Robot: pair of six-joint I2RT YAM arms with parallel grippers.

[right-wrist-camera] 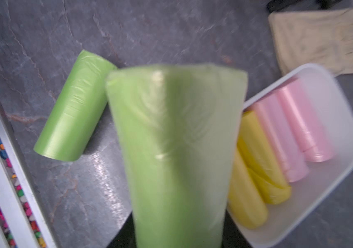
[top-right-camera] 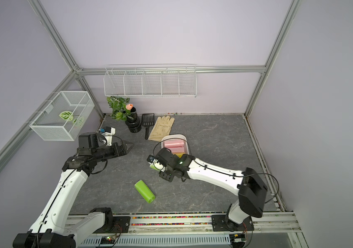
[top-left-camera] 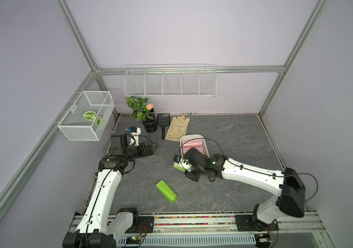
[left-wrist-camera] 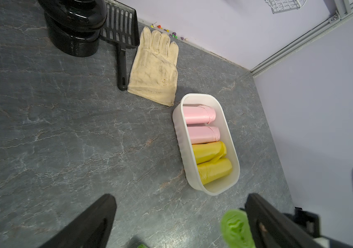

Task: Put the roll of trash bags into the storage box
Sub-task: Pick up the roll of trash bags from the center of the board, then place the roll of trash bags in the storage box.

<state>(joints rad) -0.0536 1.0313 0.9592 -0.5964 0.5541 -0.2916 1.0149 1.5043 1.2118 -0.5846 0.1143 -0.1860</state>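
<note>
Gray surface [top-left-camera: 235, 150]. White storage box [left-wrist-camera: 179, 137] mid-surface, toward back edge, holds pink rolls [left-wrist-camera: 199, 114] and yellow rolls [left-wrist-camera: 210, 152]. Left gripper [left-wrist-camera: 180, 197] near left edge, jaws wide apart. Right gripper [top-left-camera: 179, 165] clamped on green roll of trash bags [right-wrist-camera: 175, 139], lifted just beside box's near end, not inside. Second green roll [top-left-camera: 166, 191] lies toward front edge.

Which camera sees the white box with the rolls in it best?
The left wrist view: the whole box shows, sharp, with two pink rolls and two yellow rolls inside. In both top views the right arm hides its near end. The right wrist view is blurred, and the held green roll covers part.
</note>
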